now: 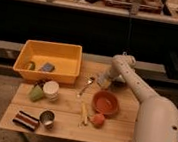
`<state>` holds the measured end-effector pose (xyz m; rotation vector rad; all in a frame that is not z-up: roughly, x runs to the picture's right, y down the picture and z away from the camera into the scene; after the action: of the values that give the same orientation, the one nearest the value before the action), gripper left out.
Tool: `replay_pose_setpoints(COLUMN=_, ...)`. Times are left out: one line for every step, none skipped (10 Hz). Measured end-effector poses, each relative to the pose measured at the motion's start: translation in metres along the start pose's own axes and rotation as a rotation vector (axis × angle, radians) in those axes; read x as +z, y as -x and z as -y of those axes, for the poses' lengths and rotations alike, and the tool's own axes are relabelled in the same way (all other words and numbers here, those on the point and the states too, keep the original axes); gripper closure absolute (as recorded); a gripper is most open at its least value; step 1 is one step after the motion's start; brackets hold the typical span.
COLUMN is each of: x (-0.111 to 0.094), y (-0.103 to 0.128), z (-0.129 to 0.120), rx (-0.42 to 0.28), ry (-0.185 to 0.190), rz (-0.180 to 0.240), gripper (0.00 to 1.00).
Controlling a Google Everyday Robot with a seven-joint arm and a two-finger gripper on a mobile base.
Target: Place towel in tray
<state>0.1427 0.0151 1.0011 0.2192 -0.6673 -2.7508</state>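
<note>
The white arm reaches from the lower right of the frame up to the middle, where the claw (104,81) hangs low over the wooden bench (66,127), just right of the yellow tray (53,44). The claw's own pale fingers show at its tip, outside the tray and near a spoon (86,85). Whether the claw is apart or clamped I cannot tell. Inside the tray lie a grey block (46,67) and a green item (30,65). Below the claw stands an orange bowl (106,102). At lower left a striped cloth (25,120) lies just beside a metal cup (47,118).
</note>
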Motion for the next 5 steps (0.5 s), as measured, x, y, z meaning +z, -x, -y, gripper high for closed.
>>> replay_pose_setpoints(x=0.008, y=-0.001, z=0.003, rx=-0.001, ry=-0.021, rz=0.008, gripper=0.20)
replay_pose_setpoints(x=0.012, y=-0.004, z=0.003, rx=-0.006, ry=-0.028, rz=0.009, gripper=0.21)
replay_pose_setpoints(x=0.018, y=-0.011, z=0.004, rx=-0.016, ry=-0.039, rz=0.010, gripper=0.28)
replay_pose_setpoints(x=0.021, y=-0.017, z=0.006, rx=-0.022, ry=-0.045, rz=0.006, gripper=0.38)
replay_pose_setpoints(x=0.018, y=-0.017, z=0.005, rx=-0.020, ry=-0.044, rz=0.003, gripper=0.48)
